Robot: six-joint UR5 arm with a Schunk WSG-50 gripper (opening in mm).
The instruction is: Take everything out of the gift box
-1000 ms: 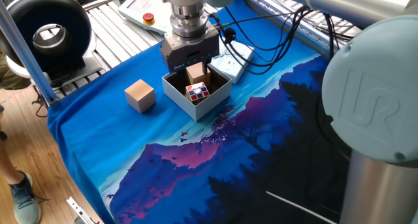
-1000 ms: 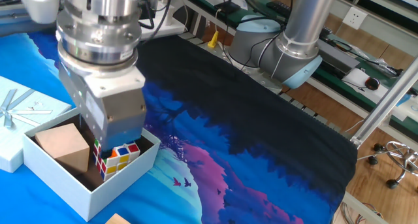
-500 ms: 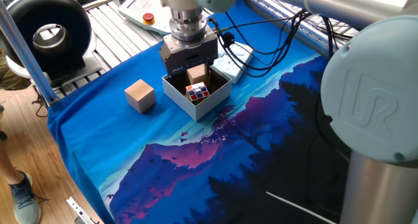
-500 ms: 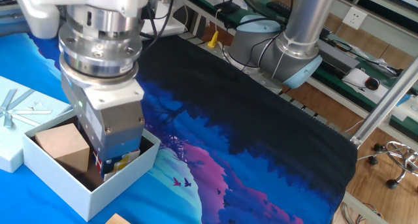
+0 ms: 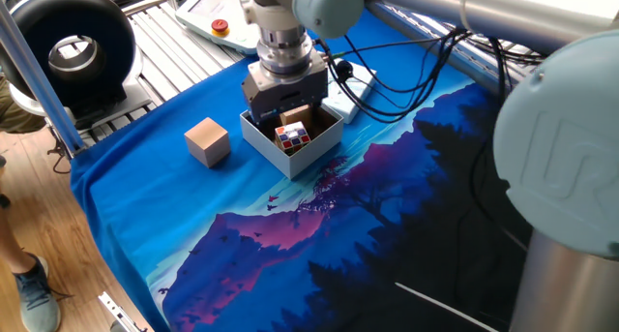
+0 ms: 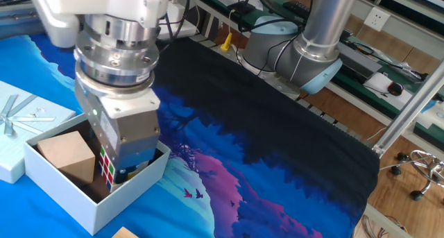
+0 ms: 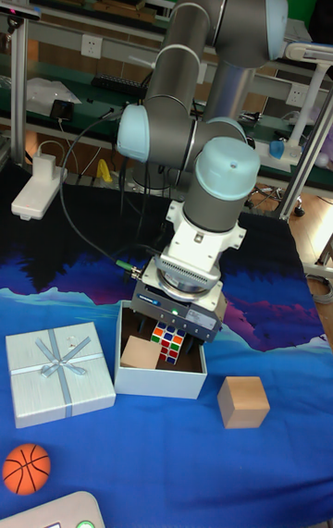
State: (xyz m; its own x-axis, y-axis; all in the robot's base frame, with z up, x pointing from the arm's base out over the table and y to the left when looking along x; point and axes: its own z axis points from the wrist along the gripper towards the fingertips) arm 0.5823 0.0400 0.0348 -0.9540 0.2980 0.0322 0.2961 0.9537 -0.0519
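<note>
Gift box (image 5: 311, 148) holds puzzle cube (image 5: 292, 135) and wooden cube (image 6: 67, 155); tool (image 7: 172, 332) lowered inside, grip state cannot be told.

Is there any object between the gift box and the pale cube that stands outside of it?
No. In the tall fixed view, only bare blue cloth lies between the gift box and the pale cube. One fixed view shows the same gap.
</note>
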